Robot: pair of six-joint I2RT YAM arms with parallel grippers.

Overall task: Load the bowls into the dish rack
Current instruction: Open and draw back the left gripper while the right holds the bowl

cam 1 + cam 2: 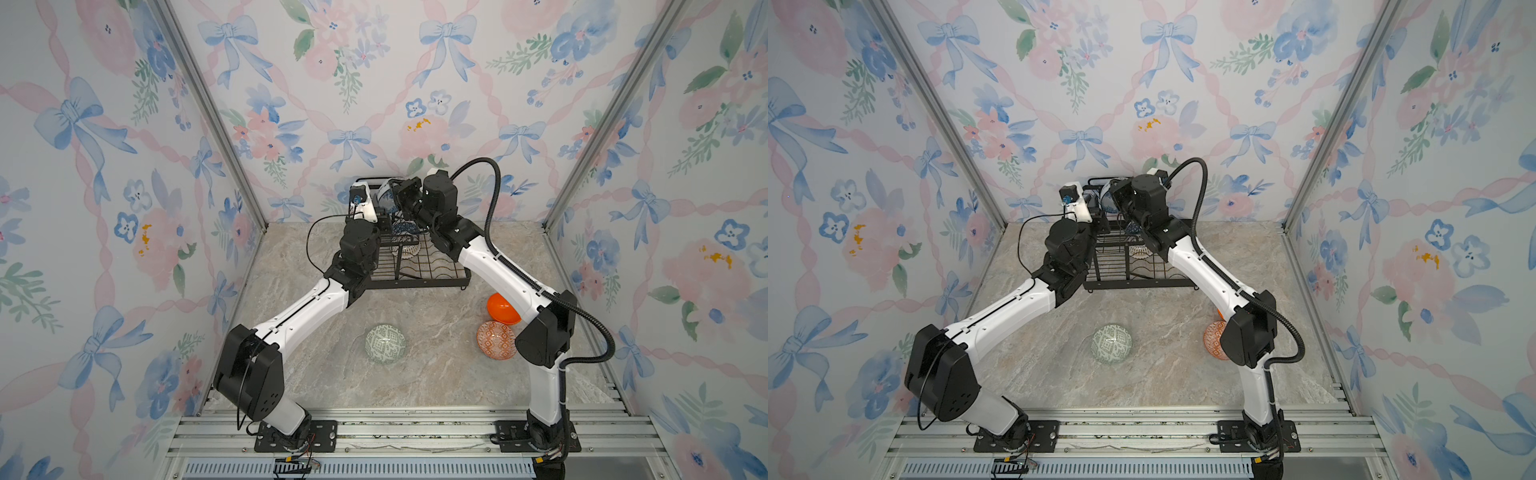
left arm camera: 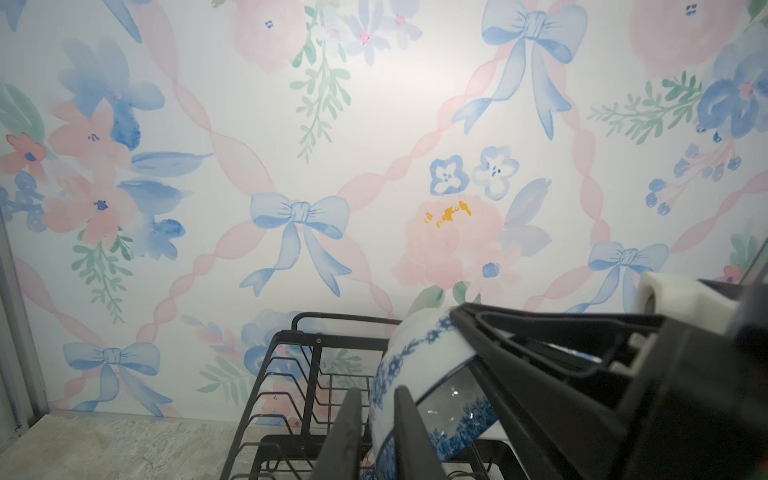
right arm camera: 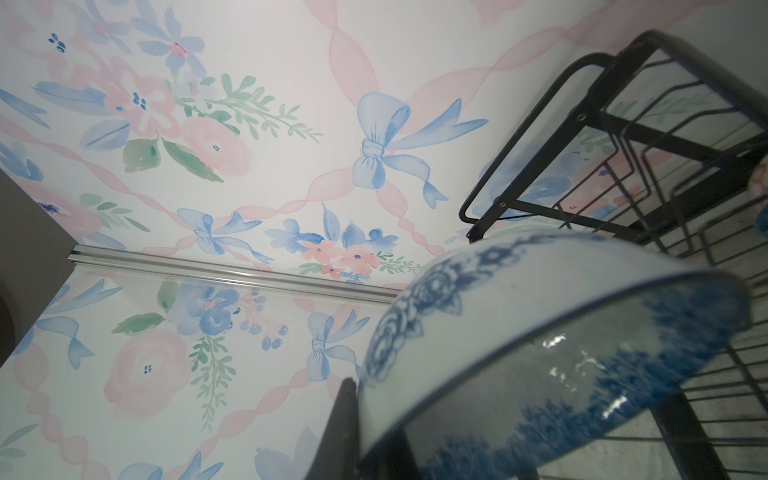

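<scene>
The blue-white floral bowl [image 1: 385, 192] [image 1: 1108, 195] hangs tilted over the black wire dish rack's [image 1: 419, 283] [image 1: 1142, 285] upper basket, between both grippers. My right gripper [image 1: 400, 196] [image 3: 368, 415] is shut on its rim. My left gripper [image 1: 385, 210] [image 2: 377, 392] straddles the rim of this bowl [image 2: 424, 353] [image 3: 519, 299], its jaws slightly apart with a thin gap at one finger. A dark-blue patterned bowl [image 1: 401, 228] sits in the rack. On the table lie the green-white bowl [image 1: 385, 344], the orange-white bowl [image 1: 496, 340] and the plain orange bowl [image 1: 500, 308].
The rack stands against the flowered back wall, and both forearms flank it. My right arm's elbow [image 1: 544, 332] stands close beside the two orange bowls and hides part of them in a top view. Wallpapered side walls and an aluminium rail [image 1: 374, 428] bound the marble table.
</scene>
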